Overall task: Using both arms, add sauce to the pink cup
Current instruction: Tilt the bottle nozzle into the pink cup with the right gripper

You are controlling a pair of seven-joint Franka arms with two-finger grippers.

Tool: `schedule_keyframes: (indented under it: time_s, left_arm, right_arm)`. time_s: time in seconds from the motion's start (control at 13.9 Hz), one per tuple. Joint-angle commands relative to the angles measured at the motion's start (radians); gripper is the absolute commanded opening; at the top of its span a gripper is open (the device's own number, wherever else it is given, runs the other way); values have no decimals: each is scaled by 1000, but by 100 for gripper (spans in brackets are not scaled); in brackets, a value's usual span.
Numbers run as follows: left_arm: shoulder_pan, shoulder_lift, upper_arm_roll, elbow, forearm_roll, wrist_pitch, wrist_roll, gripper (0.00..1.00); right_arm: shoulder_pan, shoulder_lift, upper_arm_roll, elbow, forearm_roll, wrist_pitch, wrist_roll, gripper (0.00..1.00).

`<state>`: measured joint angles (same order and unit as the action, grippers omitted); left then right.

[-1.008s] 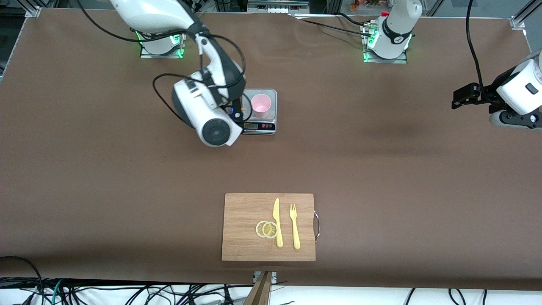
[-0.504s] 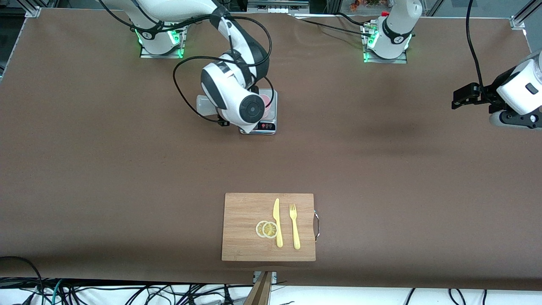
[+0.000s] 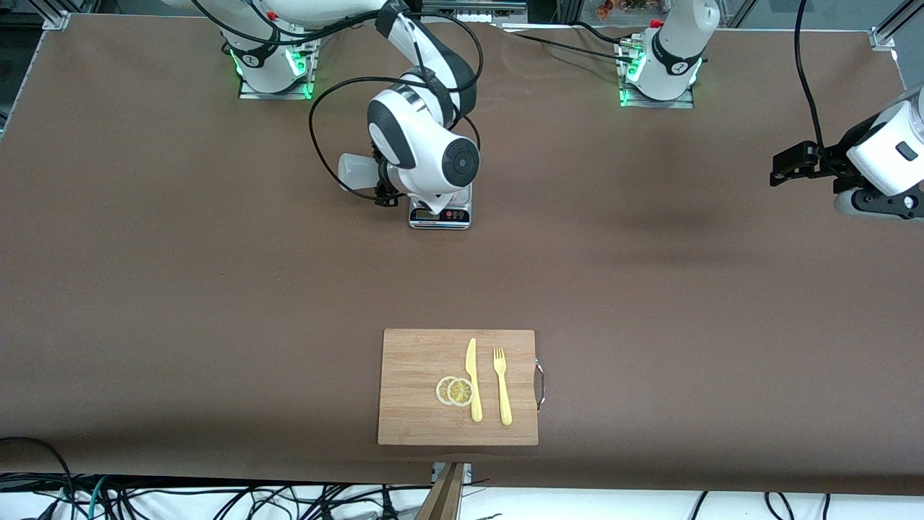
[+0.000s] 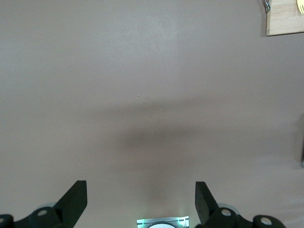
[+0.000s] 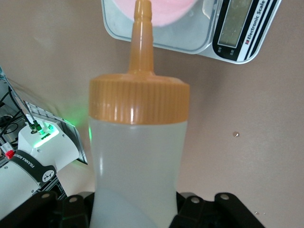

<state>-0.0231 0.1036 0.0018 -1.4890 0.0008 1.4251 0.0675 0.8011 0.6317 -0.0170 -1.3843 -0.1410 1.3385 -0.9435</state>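
R claw (image 5: 135, 209) clamped on sauce (image 5: 137, 142), L claw (image 4: 141, 202) wide, empty

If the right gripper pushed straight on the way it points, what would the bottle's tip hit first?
Probably the bare table top beside the scale: the right gripper, shut on the sauce bottle, points down at the table there. The depth between them is unclear.

"Electronic Scale" printed in dark letters along the front panel of the scale (image 5: 237, 28) beside its blank display, "FRANKA ROBOTICS" partly legible on the black band of the arm base (image 5: 33, 173), no other readable text
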Motion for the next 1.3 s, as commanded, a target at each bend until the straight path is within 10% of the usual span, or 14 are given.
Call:
schedule_keyframes:
  time_s: [0.0,0.58,1.22]
  left_arm:
    - [9,16,-5,32,11,-14,26,100]
    - [9,16,-5,32,11,-14,28,100]
    - [9,16,-5,32,11,-14,28,100]
  right_arm:
    - [16,9,-11,43,-19,-24,11,0]
    - [-19,17,-12,53,-2,-16,-21,0]
    - [-210,5,-15,53,240,50,-202,0]
